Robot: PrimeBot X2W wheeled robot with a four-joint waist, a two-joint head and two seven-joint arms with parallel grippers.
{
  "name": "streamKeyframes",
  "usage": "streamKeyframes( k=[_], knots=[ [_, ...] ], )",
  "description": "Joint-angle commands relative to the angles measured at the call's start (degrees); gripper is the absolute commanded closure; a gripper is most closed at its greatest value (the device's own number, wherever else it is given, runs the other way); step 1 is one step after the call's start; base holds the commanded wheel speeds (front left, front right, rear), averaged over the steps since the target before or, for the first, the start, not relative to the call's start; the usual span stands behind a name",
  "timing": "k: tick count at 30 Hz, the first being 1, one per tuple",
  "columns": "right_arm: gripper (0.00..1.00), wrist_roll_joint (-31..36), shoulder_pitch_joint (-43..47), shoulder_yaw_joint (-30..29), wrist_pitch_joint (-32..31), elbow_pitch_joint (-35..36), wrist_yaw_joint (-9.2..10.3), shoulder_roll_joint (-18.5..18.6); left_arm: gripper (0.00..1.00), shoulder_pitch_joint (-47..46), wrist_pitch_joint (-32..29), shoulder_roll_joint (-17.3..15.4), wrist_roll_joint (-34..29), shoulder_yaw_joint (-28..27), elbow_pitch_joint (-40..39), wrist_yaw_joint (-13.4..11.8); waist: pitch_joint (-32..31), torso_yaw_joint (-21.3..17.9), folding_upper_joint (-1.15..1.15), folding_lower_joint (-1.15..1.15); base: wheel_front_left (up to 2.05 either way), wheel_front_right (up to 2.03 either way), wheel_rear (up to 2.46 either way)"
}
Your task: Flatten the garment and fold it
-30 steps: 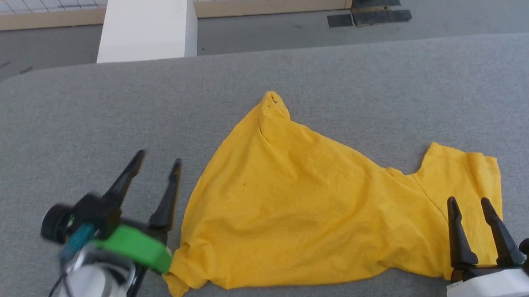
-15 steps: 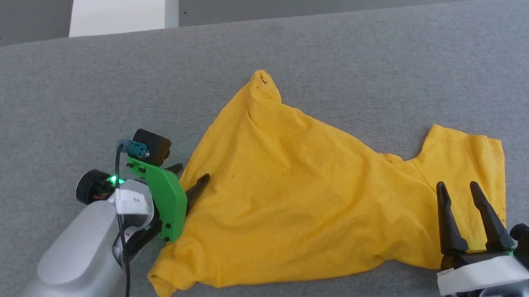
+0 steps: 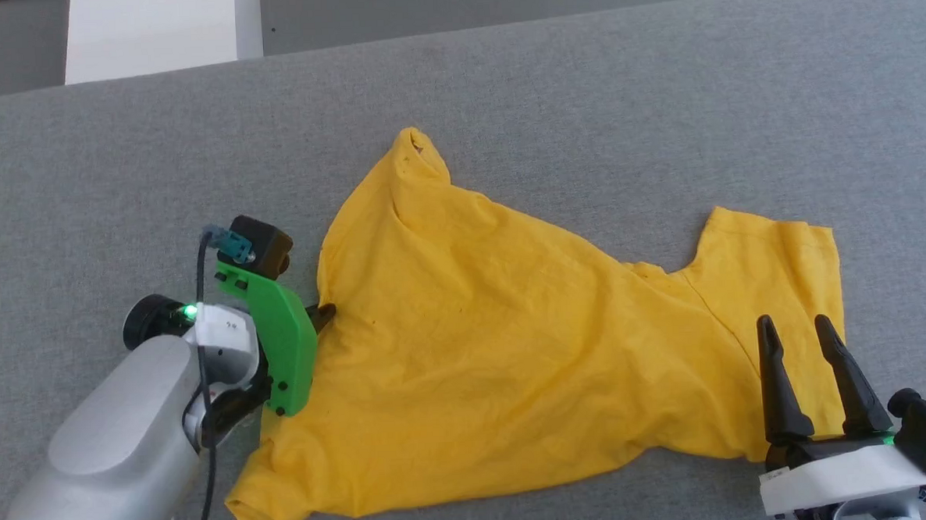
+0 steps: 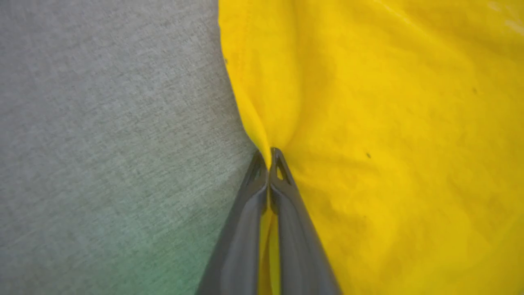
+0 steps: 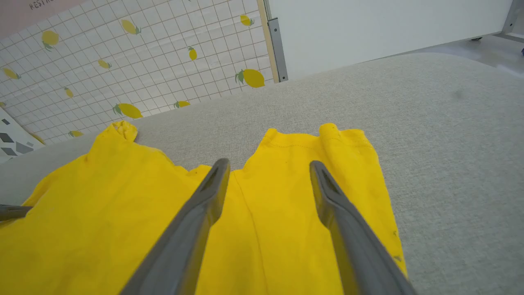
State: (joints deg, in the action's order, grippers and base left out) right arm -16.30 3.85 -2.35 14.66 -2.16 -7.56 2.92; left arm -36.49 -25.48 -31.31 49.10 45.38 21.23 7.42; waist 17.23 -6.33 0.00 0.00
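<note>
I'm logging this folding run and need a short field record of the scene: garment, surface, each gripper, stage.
garment: yellow T-shirt, plain side up, spread out but wrinkled, not folded
surface: grey fabric-covered table
left gripper: fingers shut, pinching the garment's edge on the robot's left
right gripper: fingers open over the garment's right end; contact unclear
stage: flattening, no fold made

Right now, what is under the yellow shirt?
The garment lies on the grey table, which shows all around it. The part beneath it is covered, so I cannot see whether anything else lies there.
</note>
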Motion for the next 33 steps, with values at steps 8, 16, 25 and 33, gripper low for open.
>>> streamKeyframes(
  k=[8, 16, 25, 33],
  knots=[
    [0.0, -0.8, 0.0, 0.3, 0.3, 1.3, 0.08, 0.0, 1.0, -8.2, 10.0, -7.1, 2.3, -2.2, -8.2, 0.1, 2.5, -1.5, 0.0, 0.0, 0.0, 0.0, 0.0],
    [0.0, -2.1, -1.2, 1.0, 0.3, 2.7, 0.08, 0.0, 1.0, -17.6, 17.1, -13.4, 3.1, -8.5, -11.0, 0.1, 8.9, -4.7, 0.0, 0.0, 0.0, 0.0, 0.0],
    [0.0, -4.1, -2.8, 2.6, 0.3, 4.3, 0.08, 0.0, 1.0, -21.0, 22.3, -14.7, 0.1, -10.7, -3.0, -1.4, 15.1, -8.7, 0.0, 0.0, 0.0, 0.0, 0.0],
    [0.0, -4.8, -3.8, 3.5, 0.3, 5.5, 0.08, 0.0, 0.15, -19.9, 23.3, -12.9, -0.5, -8.1, 3.6, -0.8, 18.5, -9.3, 0.0, 0.0, 0.0, 0.0, 0.0]
  ],
)
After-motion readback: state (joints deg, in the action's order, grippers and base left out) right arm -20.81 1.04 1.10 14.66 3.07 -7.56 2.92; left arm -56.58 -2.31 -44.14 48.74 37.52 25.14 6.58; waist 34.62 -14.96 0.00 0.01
